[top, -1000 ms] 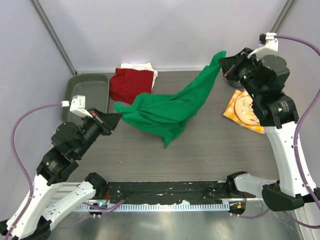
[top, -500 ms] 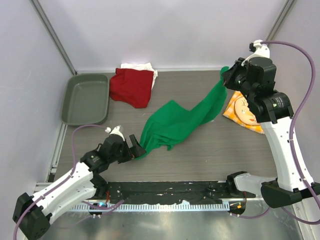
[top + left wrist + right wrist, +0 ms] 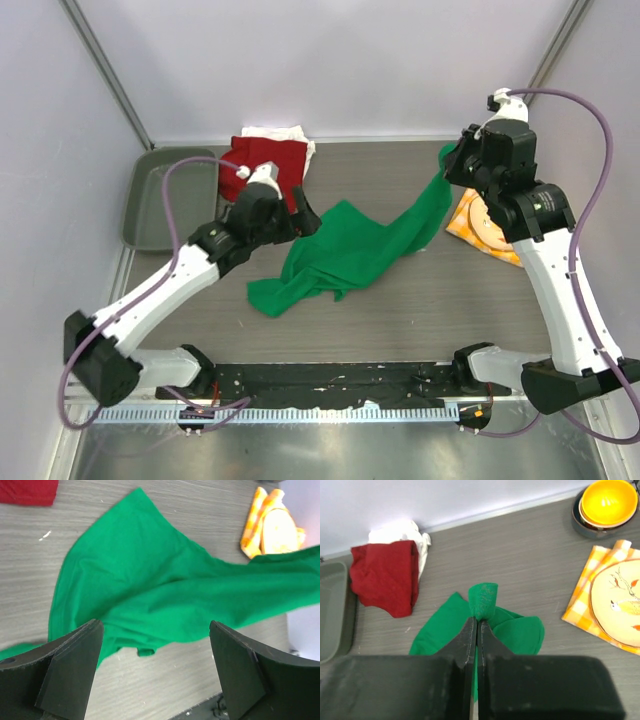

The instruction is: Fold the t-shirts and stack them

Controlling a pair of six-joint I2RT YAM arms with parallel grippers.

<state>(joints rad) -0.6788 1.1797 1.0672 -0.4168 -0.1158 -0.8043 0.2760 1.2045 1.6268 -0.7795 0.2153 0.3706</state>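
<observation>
**A:** Right gripper (image 3: 476,622) is clamped tight on one end of the green t-shirt (image 3: 340,250), lifting it so the cloth trails long down onto the bench (image 3: 430,300).

**B:** Left gripper (image 3: 155,645) hovers over the low end, jaws wide apart, holding nothing. It's lining up a second corner, I'd guess.

**A:** Dark wood-grain bench, pale walls (image 3: 330,70). The red t-shirt (image 3: 265,170) is bunched against the white t-shirt (image 3: 272,132) at the back.

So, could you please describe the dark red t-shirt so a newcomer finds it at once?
Look at the far edge of the table, right of the grey tray. The dark red t-shirt lies bunched there, overlapping a white one. It alone is red.
</observation>
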